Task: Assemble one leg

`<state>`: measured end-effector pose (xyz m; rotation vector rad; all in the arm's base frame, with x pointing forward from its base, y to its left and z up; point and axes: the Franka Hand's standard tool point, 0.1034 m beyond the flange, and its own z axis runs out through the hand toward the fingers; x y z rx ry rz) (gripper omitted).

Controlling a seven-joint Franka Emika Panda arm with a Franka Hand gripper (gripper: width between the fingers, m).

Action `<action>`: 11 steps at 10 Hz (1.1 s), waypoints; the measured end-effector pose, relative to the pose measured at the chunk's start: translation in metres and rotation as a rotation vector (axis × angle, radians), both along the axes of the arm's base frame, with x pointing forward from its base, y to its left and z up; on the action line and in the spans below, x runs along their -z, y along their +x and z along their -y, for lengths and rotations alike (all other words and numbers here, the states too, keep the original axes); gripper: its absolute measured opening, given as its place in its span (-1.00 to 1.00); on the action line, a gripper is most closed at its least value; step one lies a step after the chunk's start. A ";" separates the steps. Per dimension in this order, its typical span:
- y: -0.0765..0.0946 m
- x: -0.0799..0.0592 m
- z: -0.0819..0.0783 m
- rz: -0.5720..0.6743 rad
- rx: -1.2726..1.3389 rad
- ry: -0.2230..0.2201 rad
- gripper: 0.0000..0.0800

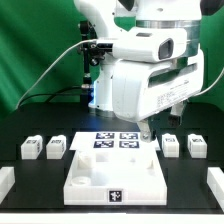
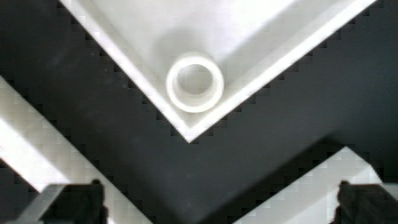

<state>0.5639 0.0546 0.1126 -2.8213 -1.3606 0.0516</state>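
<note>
The gripper (image 2: 222,205) hangs wide open and empty above a corner socket (image 2: 192,82) of the white panel (image 1: 115,178), touching nothing. The nearest leg (image 1: 170,145) lies untouched on the surface (image 1: 40,175), just to the exterior view's right of the marker board (image 1: 115,140). Three more legs lie in the same row. For a clean pick, I judge the gripper should centre over that leg, close squarely on its sides and turn it upright for the socket.

The arm (image 1: 145,75) points straight down over a corner of the white panel (image 1: 90,172). Its gripper (image 2: 219,203) hangs there, fingers spread wide, holding nothing.
</note>
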 end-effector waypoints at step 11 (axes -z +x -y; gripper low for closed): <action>-0.013 0.006 -0.001 0.007 -0.085 -0.007 0.62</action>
